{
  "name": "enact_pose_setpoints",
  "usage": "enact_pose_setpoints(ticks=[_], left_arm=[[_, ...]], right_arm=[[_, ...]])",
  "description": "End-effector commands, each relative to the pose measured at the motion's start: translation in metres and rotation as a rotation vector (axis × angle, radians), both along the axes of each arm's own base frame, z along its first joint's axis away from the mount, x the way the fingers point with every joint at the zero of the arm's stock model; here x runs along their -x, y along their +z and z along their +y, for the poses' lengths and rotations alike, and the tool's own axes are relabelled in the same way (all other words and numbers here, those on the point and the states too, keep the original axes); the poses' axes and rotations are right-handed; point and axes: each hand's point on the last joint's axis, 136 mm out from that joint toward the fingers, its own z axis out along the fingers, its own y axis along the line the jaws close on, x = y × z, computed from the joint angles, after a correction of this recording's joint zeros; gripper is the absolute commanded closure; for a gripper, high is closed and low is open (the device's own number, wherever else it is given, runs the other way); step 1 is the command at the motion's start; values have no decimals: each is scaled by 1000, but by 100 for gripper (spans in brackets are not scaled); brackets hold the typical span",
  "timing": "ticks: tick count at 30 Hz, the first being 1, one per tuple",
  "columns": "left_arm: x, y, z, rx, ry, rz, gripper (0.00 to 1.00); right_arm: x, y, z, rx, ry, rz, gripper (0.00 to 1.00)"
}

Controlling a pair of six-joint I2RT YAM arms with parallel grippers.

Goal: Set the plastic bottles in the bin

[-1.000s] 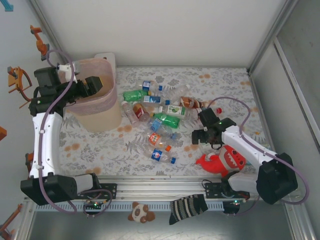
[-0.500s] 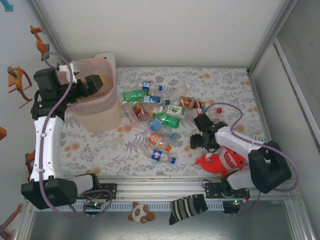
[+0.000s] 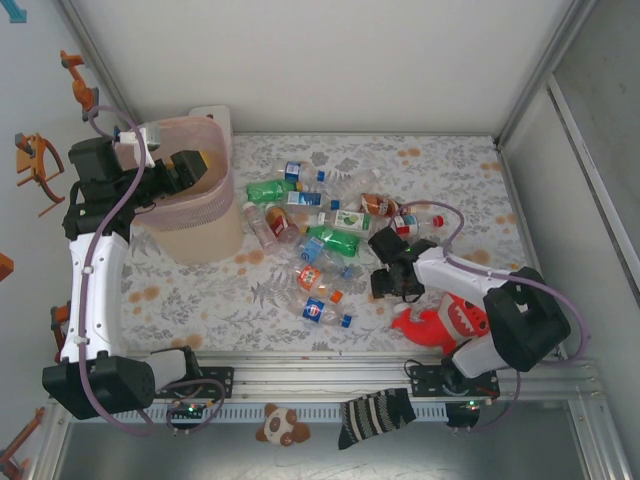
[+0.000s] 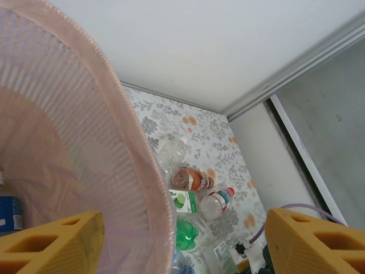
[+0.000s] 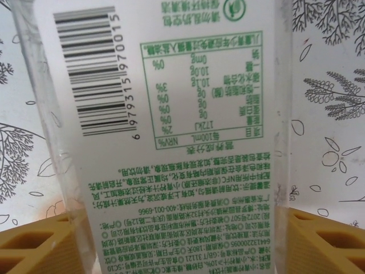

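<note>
The right gripper (image 5: 182, 220) straddles a clear bottle (image 5: 171, 114) with a white, green-printed label, one yellow finger at each side. Whether it is squeezing the bottle, I cannot tell. Just beyond it the other bottles (image 3: 320, 235) lie heaped on the flowered table (image 3: 450, 170). The left gripper (image 4: 183, 220) hangs open and empty over the bin (image 4: 85, 125), whose rim runs between its fingers. A blue-labelled bottle (image 4: 8, 211) lies inside the bin, below the gripper.
</note>
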Motion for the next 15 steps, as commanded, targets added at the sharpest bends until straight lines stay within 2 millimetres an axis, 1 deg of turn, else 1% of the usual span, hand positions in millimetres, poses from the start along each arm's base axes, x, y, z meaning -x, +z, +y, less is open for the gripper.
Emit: enact_pose_setpoints(ticks=[1,4,8,15], left_arm=[[4,7,-3,17,-18,-27,26],[5,7,-3,21,-18,-25,26],[4,7,-3,25,-18,-22,26],[5,8,-6,27,-25,-25,27]], right_arm=[[1,2,1,22,21,13,22],[4,2,3,25,44,21,20],[5,2,3,34,53,18,20],[2,6,2,43,50,5,27]])
